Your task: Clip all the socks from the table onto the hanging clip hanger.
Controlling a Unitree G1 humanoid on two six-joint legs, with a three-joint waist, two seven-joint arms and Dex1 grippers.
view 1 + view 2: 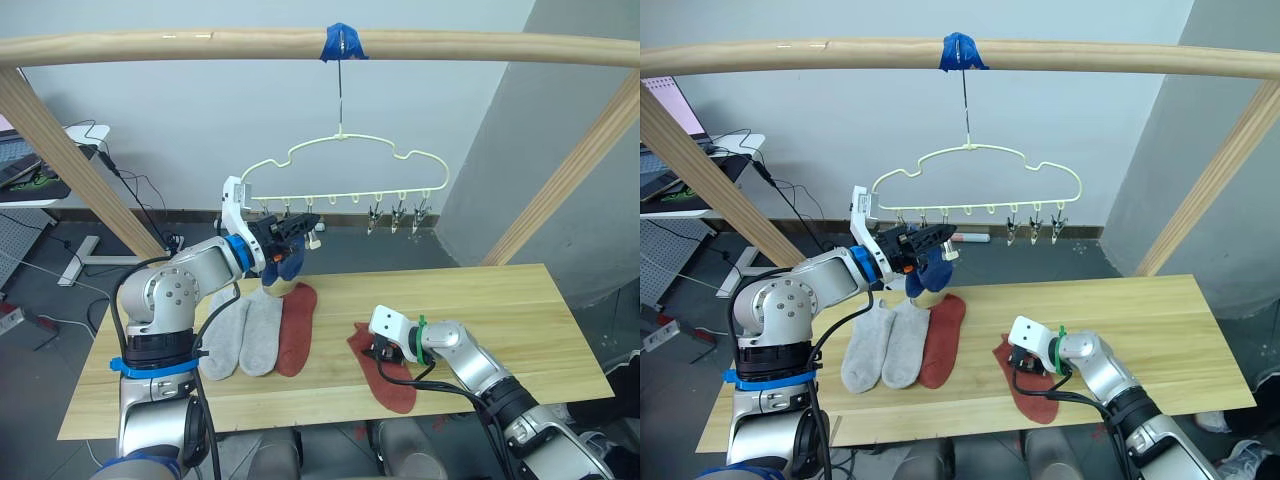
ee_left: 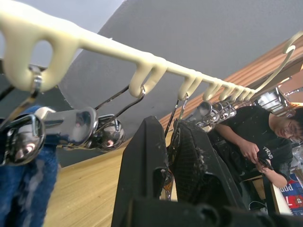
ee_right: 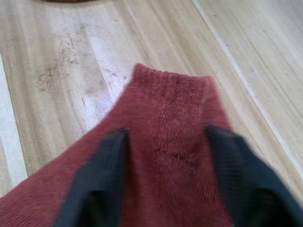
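I see two blue socks [image 1: 284, 264] already hanging from clips at the left end of the clip hanger [image 1: 345, 172]. My left claw [image 1: 290, 232] pinches a clip there. Two grey socks [image 1: 243, 335] and two red socks lie on the worktop [image 1: 520, 310]; my right claw [image 3: 161, 189] spreads open over a red sock [image 1: 385, 375].

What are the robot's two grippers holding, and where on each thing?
Right gripper straddles the rust red sock near its cuff, fingers open. Left gripper is shut on a clip's handles.
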